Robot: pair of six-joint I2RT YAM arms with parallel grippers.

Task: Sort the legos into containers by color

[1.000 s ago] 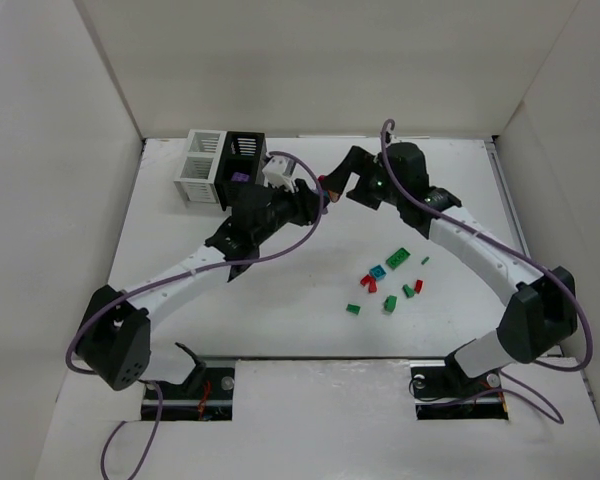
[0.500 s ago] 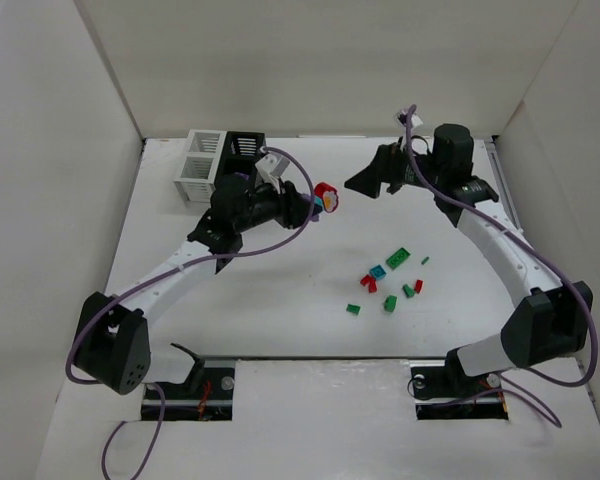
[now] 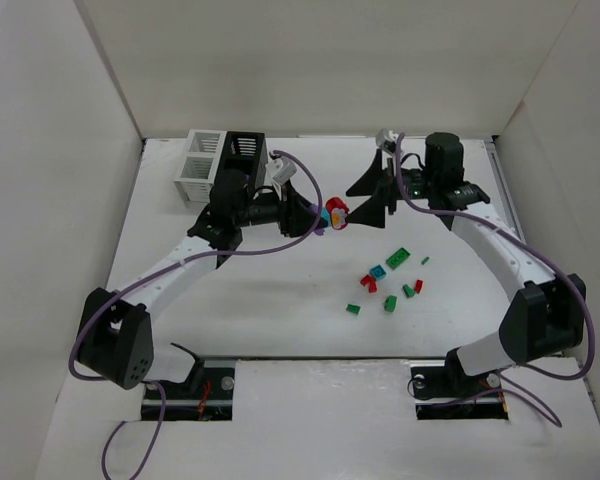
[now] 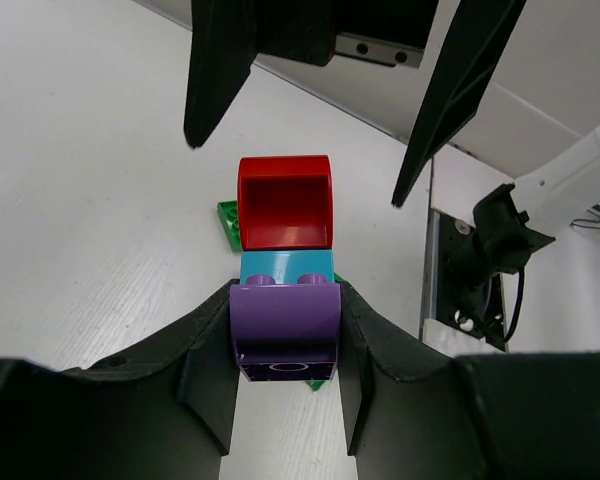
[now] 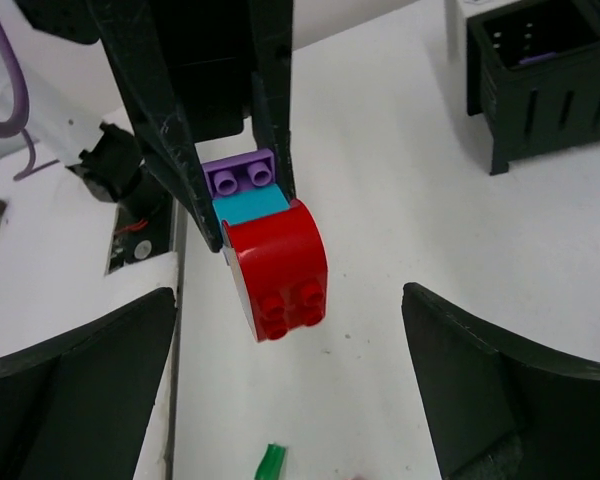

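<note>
My table is white and matte. White panels box it in: a back wall at 12 o'clock, a left wall at 9, a right wall at 3. At 6 o'clock a white board lies along its near edge, with two dark cut-outs.

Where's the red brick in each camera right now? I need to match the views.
Top external: red brick just above the picture's centre.
Left wrist: centre, just beyond the teal brick.
Right wrist: centre-left, studs showing.
Shared landmark: the teal brick, joining it to the purple brick.
</note>
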